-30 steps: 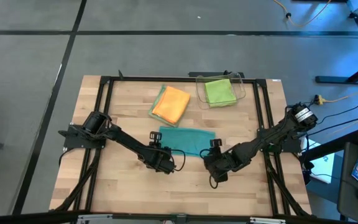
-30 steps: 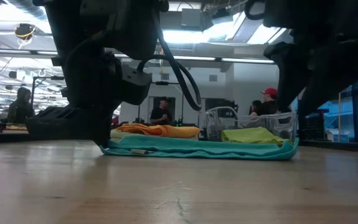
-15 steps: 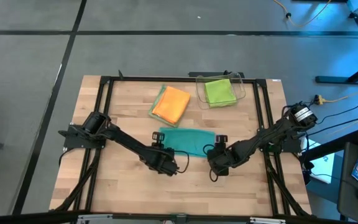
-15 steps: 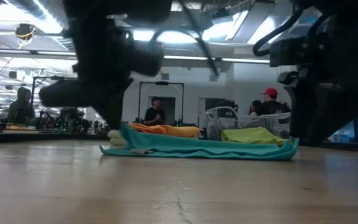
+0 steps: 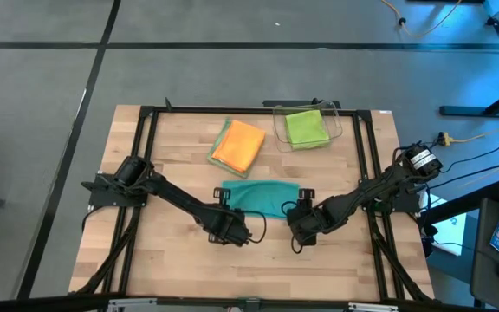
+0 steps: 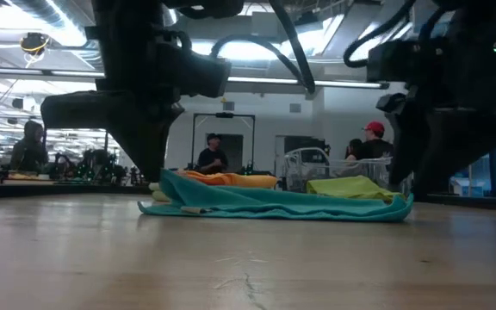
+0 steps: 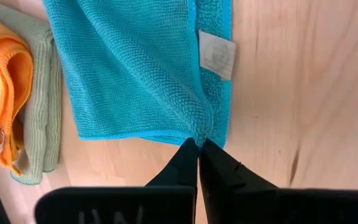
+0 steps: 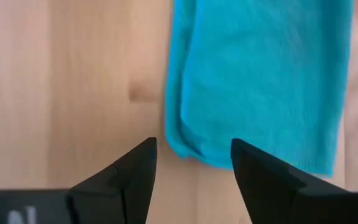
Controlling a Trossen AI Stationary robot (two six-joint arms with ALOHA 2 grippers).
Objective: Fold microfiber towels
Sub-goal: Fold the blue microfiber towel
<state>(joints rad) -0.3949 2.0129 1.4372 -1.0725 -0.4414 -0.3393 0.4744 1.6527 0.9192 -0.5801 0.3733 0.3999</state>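
The teal towel [image 5: 261,196] lies folded into a strip at mid-table, with a white label [image 7: 216,55] near its left end. My left gripper [image 7: 198,144] is shut on its near left corner, which stands raised [image 6: 169,178]. My right gripper [image 8: 191,158] is open just above the towel's right near corner [image 8: 184,144], one finger on either side, touching nothing. An orange towel [image 5: 239,145] rests on a pale sage towel [image 5: 217,149] at the far side. A lime green towel [image 5: 306,127] lies in the clear bin [image 5: 339,120]. My left gripper pinches the teal towel's near edge at its left corner [image 7: 197,132] between its two fingertips. The fingers slant down from the table's near side. The pinched corner is lifted a little off the table, and the rest of the towel [image 6: 300,205] lies flat. One layer or several, I cannot tell.
Bare wood lies in front of the teal towel [image 5: 258,260] and to its left. The black frame rails [image 5: 145,130] run along the table's edges. People stand in the room beyond the table [image 6: 212,157].
My left gripper has risen, lifting the teal towel's left near corner off the table while the rest stays flat. My right gripper has come down and toward the far edge, up to the towel's right end, still open.
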